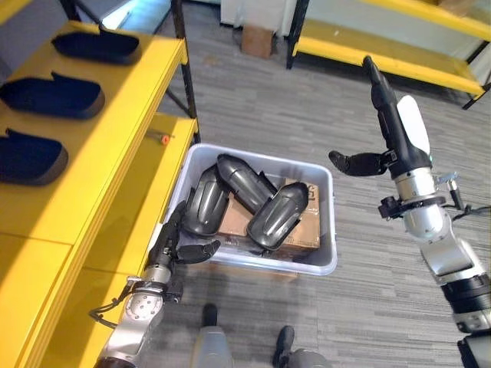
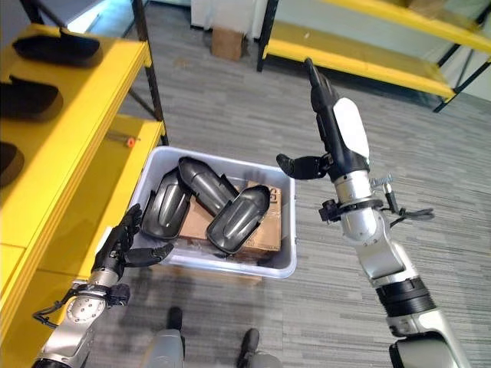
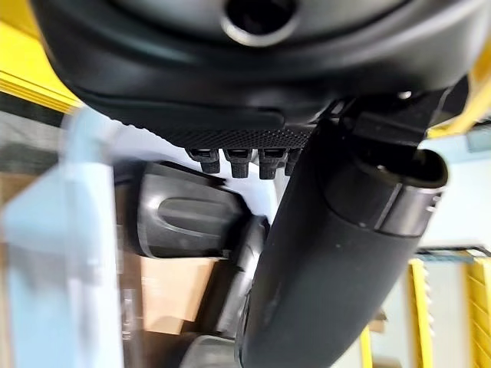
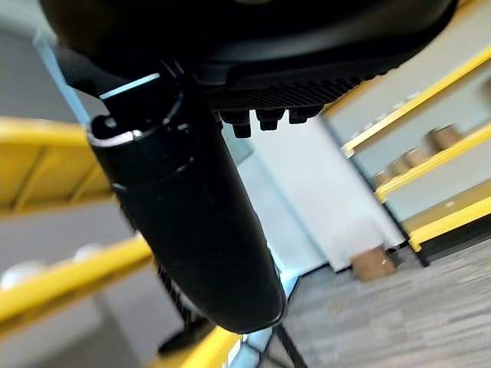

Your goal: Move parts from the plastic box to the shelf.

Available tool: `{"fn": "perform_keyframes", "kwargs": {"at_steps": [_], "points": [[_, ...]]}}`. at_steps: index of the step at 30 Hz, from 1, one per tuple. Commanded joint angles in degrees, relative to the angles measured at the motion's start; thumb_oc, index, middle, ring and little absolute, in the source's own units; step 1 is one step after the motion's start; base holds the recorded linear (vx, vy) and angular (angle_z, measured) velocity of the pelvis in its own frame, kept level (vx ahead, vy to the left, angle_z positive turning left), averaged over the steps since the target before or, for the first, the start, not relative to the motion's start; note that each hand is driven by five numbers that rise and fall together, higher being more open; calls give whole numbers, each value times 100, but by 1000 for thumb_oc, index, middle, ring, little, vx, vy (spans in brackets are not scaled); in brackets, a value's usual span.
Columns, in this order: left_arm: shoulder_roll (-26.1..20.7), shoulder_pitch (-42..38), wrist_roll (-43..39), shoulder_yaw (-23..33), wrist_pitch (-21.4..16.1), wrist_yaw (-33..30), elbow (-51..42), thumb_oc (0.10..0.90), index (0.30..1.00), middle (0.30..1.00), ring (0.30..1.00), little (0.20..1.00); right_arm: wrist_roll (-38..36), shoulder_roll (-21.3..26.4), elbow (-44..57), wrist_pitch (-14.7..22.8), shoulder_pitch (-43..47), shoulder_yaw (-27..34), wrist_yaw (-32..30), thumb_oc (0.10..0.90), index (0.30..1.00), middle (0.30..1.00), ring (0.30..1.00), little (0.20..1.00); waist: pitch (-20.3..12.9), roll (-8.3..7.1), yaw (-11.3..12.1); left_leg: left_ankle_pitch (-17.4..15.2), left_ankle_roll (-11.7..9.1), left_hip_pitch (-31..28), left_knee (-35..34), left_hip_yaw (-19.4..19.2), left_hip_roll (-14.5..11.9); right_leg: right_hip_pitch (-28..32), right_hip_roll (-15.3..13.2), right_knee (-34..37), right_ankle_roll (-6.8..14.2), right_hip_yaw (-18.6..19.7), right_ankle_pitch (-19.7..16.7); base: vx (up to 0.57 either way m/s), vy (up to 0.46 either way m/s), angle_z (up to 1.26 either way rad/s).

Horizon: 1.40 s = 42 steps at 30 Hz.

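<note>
A pale grey plastic box [image 1: 331,230] stands on a cardboard box beside the yellow shelf [image 1: 115,115]. In it lie three dark curved parts: one at the left [image 1: 205,201], one across the back [image 1: 244,181], one at the right [image 1: 278,216]. Three more dark parts [image 1: 52,97] rest in a row on the shelf's top board. My left hand [image 1: 173,245] hovers at the box's near left corner, open, holding nothing; in the left wrist view its thumb [image 3: 330,261] stands before a part [image 3: 184,218]. My right hand [image 1: 395,123] is raised in the air right of the box, open and holding nothing.
A flat cardboard box [image 1: 303,228] lies under the parts in the plastic box. A black shelf post [image 1: 184,69] stands just behind the box. Across the grey floor runs a second yellow rack [image 1: 383,54], with a small cardboard box [image 1: 257,40] beside it.
</note>
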<state>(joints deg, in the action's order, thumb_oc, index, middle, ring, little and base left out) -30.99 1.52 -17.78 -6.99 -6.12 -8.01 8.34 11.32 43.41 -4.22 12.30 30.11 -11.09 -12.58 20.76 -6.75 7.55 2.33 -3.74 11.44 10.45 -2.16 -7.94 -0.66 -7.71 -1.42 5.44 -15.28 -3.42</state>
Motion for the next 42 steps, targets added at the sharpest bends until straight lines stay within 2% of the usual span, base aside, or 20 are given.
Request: {"fn": "perform_keyframes", "kwargs": {"at_steps": [1, 2, 3, 10, 12, 20, 23, 29, 35, 42], "points": [[-266, -439, -149, 69, -530, 95, -702, 900, 1000, 1000, 1000, 1000, 93, 340, 327, 303, 688, -104, -144, 900, 1000, 1000, 1000, 1000, -176, 73, 65, -745, 179, -100, 84, 179, 142, -79, -206, -683, 110, 255, 739, -16, -4, 10], [-266, -438, -149, 69, -530, 95, -702, 900, 1000, 1000, 1000, 1000, 93, 340, 327, 303, 688, -104, -144, 900, 1000, 1000, 1000, 1000, -176, 73, 64, -745, 179, -99, 85, 179, 142, -79, -206, -683, 110, 254, 739, -263, -45, 16], [-363, -621, -263, 70, -678, 1, -858, 900, 1000, 1000, 1000, 1000, 235, 573, 276, 288, 1070, -438, -16, 900, 1000, 1000, 1000, 1000, 245, 202, 133, -655, 149, 370, 290, 311, 191, -454, -204, -945, -4, 302, 847, -287, -47, 18], [-355, -942, -268, 23, -765, -381, -1074, 900, 1000, 1000, 1000, 1000, 250, 744, -62, 235, 1639, -912, -76, 900, 1000, 1000, 1000, 1000, 827, 471, 66, -574, 149, 1064, 643, 453, 269, -1321, -182, -1689, -227, 404, 1140, -192, -9, 2], [-339, -983, -274, 34, -781, -475, -1111, 900, 1000, 1000, 1000, 1000, 251, 756, -134, 191, 1710, -972, -118, 900, 1000, 1000, 1000, 1000, 903, 528, 27, -524, 165, 1242, 685, 456, 279, -1590, -174, -1861, -269, 440, 1162, -119, -2, -4], [-206, -974, -338, 48, -716, -605, -1157, 900, 1000, 1000, 1000, 1000, 416, 824, -209, 115, 1655, -921, -371, 900, 1000, 1000, 1000, 1000, 903, 656, -149, -572, 192, 1798, 904, 369, 256, -2434, -169, -2383, -359, 617, 1327, -75, 12, -8], [-165, -954, -360, 28, -740, -634, -1119, 900, 1000, 1000, 1000, 1000, 415, 830, -93, -10, 1501, -727, -569, 900, 1000, 1000, 1000, 1000, 903, 686, -254, -591, 195, 1895, 931, 296, 232, -2624, -162, -2445, -368, 694, 1334, -42, 18, -12], [-12, -824, -425, 35, -760, -703, -1192, 900, 1000, 1000, 1000, 1000, 787, 884, 241, 50, 1077, -162, -1030, 900, 1000, 1000, 1000, 1000, 903, 786, -440, -608, 189, 1992, 917, 162, 223, -2890, -179, -2485, -362, 822, 1325, -30, 44, -11], [54, -780, -412, 32, -782, -723, -1248, 900, 1000, 1000, 1000, 1000, 831, 1001, 506, 45, 924, -14, -681, 900, 1000, 1000, 1000, 1000, 903, 821, -522, -619, 171, 2103, 944, 85, 231, -3086, -191, -2526, -360, 895, 1324, -16, 16, -6], [5, -824, -387, -50, -823, -771, -1265, 900, 1000, 1000, 1000, 1000, 1116, 1184, 355, 155, 1213, -426, -530, 900, 1000, 1000, 1000, 1000, 903, 810, -503, -622, 177, 2408, 1099, 96, 217, -3426, -184, -2761, -396, 924, 1371, -12, -27, -4]]}}
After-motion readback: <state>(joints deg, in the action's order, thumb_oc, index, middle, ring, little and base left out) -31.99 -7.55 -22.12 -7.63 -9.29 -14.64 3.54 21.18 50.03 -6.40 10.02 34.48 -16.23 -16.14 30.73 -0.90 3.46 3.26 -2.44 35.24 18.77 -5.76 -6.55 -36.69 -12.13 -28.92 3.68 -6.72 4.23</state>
